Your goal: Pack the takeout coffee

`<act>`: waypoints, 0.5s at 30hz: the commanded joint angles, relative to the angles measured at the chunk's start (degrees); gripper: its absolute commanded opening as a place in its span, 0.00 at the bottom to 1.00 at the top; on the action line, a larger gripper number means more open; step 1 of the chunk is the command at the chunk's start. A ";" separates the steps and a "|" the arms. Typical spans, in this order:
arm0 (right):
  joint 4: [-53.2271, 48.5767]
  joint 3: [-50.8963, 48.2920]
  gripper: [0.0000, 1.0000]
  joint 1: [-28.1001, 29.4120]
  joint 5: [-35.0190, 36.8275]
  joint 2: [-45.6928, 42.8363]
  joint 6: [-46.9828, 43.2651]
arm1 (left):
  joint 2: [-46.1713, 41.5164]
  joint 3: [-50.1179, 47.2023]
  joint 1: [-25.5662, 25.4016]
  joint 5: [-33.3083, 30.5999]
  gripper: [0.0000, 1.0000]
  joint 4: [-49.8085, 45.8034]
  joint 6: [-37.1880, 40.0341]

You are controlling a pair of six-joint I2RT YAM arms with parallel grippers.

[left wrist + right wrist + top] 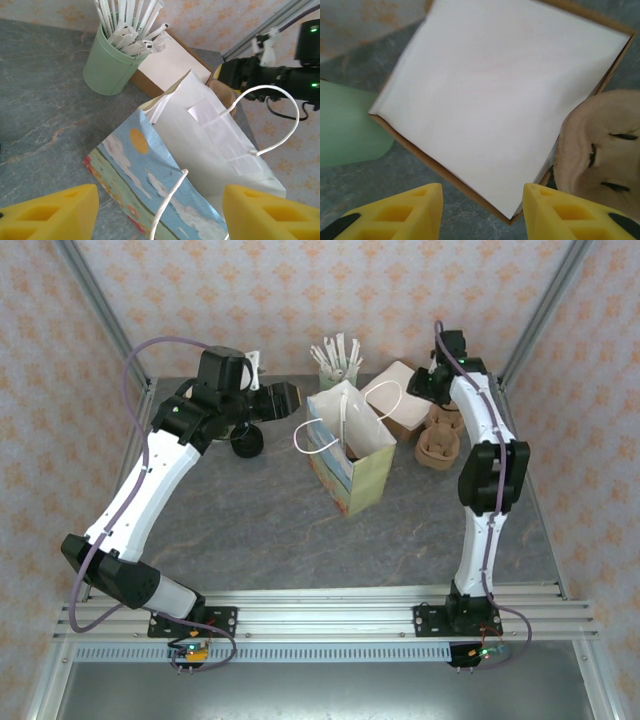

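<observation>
1. While left fingers (55,212) stand apart above the paper bag (360,475), right fingers (405,212) stand apart over the white box (505,95).
2. Black-lidded item, seemingly the takeout coffee (247,443), sits on tabletop (250,530) left of bag.

Sky-and-cloud paper bag (150,170), mint green pot (105,70), marbled grey table (40,115)

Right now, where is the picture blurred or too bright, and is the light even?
Top external: even, diffuse light, no glare; the paper bag is sharp. Left wrist: bag crisp, yellow fingertips soft at the bottom edge. Right wrist: the white paper stack is overbright, almost textureless, and its edges slightly soft.
</observation>
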 commanded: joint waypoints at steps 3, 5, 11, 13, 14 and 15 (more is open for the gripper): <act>-2.81 3.64 0.46 2.24 3.75 2.24 -1.10 | -0.63 0.13 -0.22 -1.80 0.67 -1.80 0.84; -4.10 3.61 0.46 2.91 5.92 2.88 -1.21 | -0.89 -0.33 -0.21 -1.93 0.67 -1.65 0.84; -9.87 7.58 0.47 3.37 9.78 7.34 -0.95 | -1.08 -1.29 -0.23 -1.60 0.67 -1.30 0.76; -11.07 8.76 0.47 3.76 10.82 8.74 -1.44 | -1.07 -1.43 -0.23 -1.61 0.67 -1.25 0.75; -11.42 9.29 0.47 3.98 11.51 9.26 -1.45 | -1.00 -1.47 -0.23 -1.64 0.67 -1.21 0.81; -11.69 9.63 0.47 4.16 12.20 9.70 -1.57 | -0.99 -1.56 -0.23 -1.64 0.67 -1.20 0.86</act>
